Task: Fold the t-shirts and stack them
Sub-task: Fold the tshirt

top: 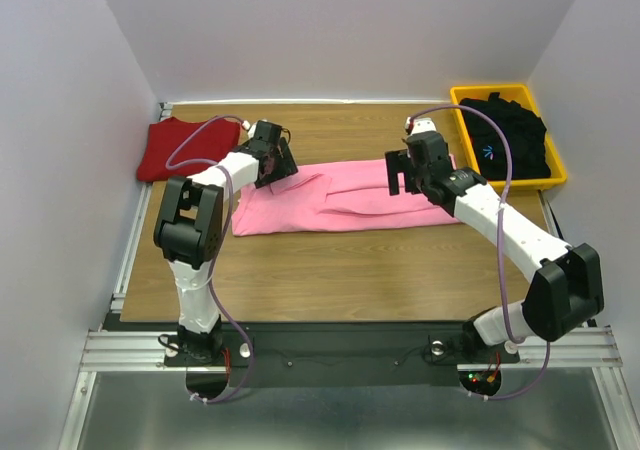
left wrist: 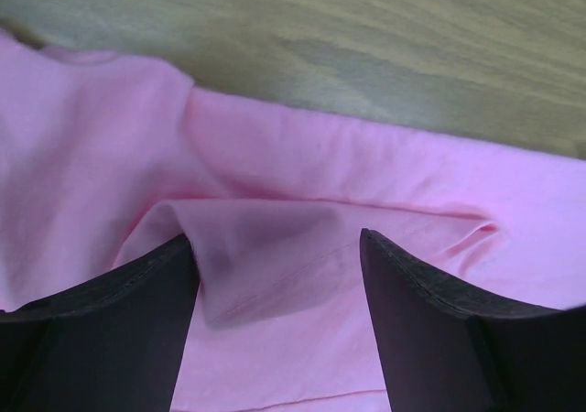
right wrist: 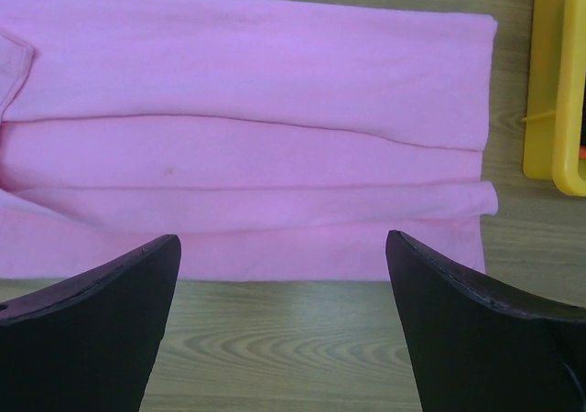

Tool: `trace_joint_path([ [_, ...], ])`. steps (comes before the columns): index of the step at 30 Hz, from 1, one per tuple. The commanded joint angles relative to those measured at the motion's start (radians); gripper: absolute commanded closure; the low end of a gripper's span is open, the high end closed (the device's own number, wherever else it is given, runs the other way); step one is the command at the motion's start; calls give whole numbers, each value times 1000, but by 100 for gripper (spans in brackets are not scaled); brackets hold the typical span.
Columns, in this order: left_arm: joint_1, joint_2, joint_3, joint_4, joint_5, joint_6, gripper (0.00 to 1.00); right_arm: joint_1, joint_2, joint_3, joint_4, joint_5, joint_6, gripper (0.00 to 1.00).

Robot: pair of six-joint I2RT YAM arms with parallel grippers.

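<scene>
Over the left end of the strip, the left end effector (left wrist: 279, 247) points down with its jaws well apart. A raised wrinkle of the pink t-shirt (top: 340, 205) stands between the two fingers, and they do not pinch it. The right end effector (right wrist: 284, 247) is spread wide with nothing between its fingers, and it hangs above the near edge of the shirt toward the right end. The pink t-shirt lies flat in the middle of the desk (top: 350, 270), folded lengthwise into a narrow band with its layers stepped one over another. Its long axis runs left to right across the desk. The right end is a straight, square edge just short of the yellow bin (top: 558, 160); which end holds the collar I cannot tell. The left arm rises to a bent elbow at the near left, and its forearm reaches away and to the right. The right arm mirrors it from the near right, its forearm slanting away and to the left. The dark red t-shirt (top: 175, 148) lies folded at the far left corner of the desk, apart from the pink one. The black t-shirt (top: 515, 135) is bunched inside the yellow bin at the far right, with a small blue mark on it.
</scene>
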Motion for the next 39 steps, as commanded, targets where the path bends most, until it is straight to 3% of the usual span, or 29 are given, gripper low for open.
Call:
trace_joint_path([
  [1,-1,13,88,-2,33,-22,21,-10,-36,-10,26,60,10,0],
  [8,2,62,158,-19,22,-28,25,-13,-44,-16,25,76,9,0],
  [11,11,76,168,-23,13,-28,32,-13,-43,-18,23,78,9,0],
  [15,22,86,175,-33,1,-23,49,-15,-43,-21,23,76,10,0],
  [18,29,88,159,-43,-15,-19,54,-15,-43,-25,23,78,10,0],
  [33,89,-6,28,-34,-69,-11,54,-15,-32,-28,22,55,25,1],
  [36,89,-53,7,-27,-69,-2,48,-16,-33,-37,22,32,32,1],
  [39,88,-137,-18,-25,-84,15,33,-15,-26,-37,12,-93,-4,4],
])
